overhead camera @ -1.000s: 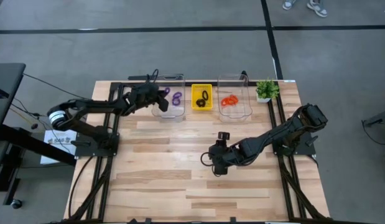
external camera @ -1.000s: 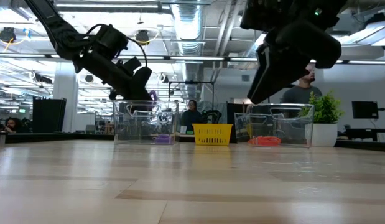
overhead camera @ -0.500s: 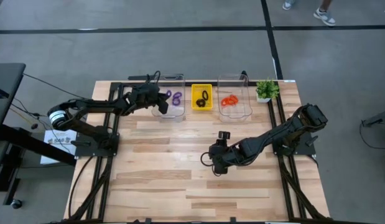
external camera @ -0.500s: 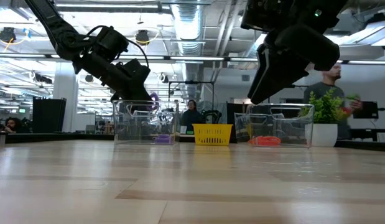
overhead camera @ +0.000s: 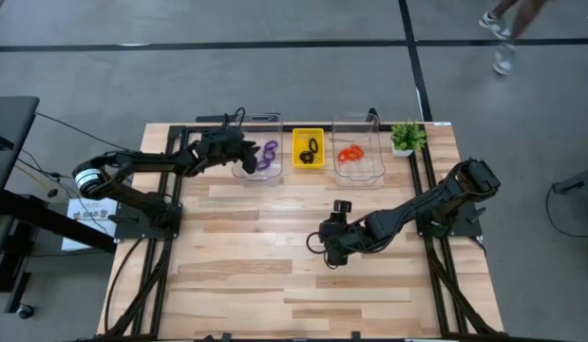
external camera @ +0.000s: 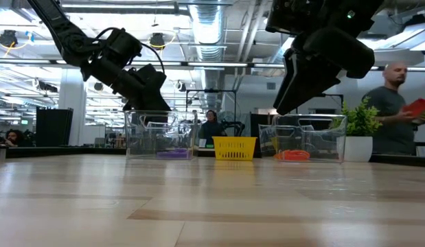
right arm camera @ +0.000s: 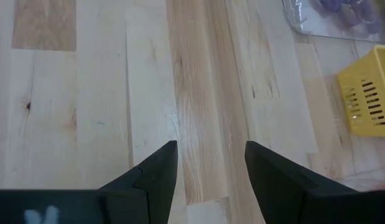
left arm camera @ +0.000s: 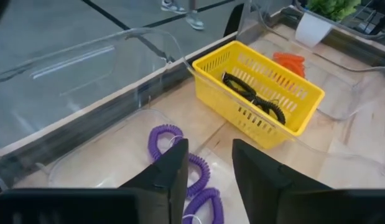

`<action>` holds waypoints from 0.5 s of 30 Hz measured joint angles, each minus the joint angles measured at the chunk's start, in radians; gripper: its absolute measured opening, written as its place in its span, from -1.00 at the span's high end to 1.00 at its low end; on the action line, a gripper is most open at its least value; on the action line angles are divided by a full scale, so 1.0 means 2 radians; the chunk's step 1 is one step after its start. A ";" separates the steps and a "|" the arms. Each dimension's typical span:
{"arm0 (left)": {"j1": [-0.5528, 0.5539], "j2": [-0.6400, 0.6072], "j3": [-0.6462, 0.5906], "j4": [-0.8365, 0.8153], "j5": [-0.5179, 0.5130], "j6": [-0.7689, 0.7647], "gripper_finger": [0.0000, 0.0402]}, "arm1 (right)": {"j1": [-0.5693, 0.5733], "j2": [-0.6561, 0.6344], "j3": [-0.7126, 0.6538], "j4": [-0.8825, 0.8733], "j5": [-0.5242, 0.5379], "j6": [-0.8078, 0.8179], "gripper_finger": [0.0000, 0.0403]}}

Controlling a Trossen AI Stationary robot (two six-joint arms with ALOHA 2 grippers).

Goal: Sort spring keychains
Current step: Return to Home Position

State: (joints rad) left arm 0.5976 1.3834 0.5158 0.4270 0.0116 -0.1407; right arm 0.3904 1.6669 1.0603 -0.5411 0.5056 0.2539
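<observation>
Left jaws: parted a little, nothing between the fingers (left arm camera: 164, 180); hanging over the left wall of the left clear bin (overhead camera: 265, 120), near the far edge of the surface (overhead camera: 275, 285).
Right jaws: parted wide and empty, fingers (right arm camera: 152, 177) above bare wood near the middle of the surface, well apart from all three containers.
Purple spring keychains (overhead camera: 267, 154): lying on the floor of the left clear bin, bunched and touching one another, just beyond the left fingertips; exact count hard to tell.
Black spring keychain (overhead camera: 312, 145): inside the yellow tray (overhead camera: 299, 161), set between the two clear bins along the far edge.
Orange-red spring keychains (overhead camera: 350, 153): clustered inside the right clear bin (overhead camera: 358, 118).
Left arm (overhead camera: 151, 163): stretched from the left edge toward the far edge, ending at the left clear bin.
Right arm (overhead camera: 422, 201): stretched from the right edge inward, bent low toward the centre.
Potted plant (overhead camera: 405, 138): upright at the far right corner, just beside the right clear bin.
Person (external camera: 394, 116): standing beyond the surface on the low view's right, holding something red.
Floor beyond the far edge: a walker's legs (overhead camera: 507, 38) showing in the high view.
</observation>
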 joint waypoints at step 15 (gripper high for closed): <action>-0.036 -0.054 0.013 -0.006 0.022 -0.003 0.34 | 0.033 -0.007 0.000 0.005 0.083 0.000 0.12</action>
State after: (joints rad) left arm 0.5247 1.2756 0.5415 0.4156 0.0558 -0.1472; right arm 0.4569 1.6532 1.0603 -0.5303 0.6726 0.2543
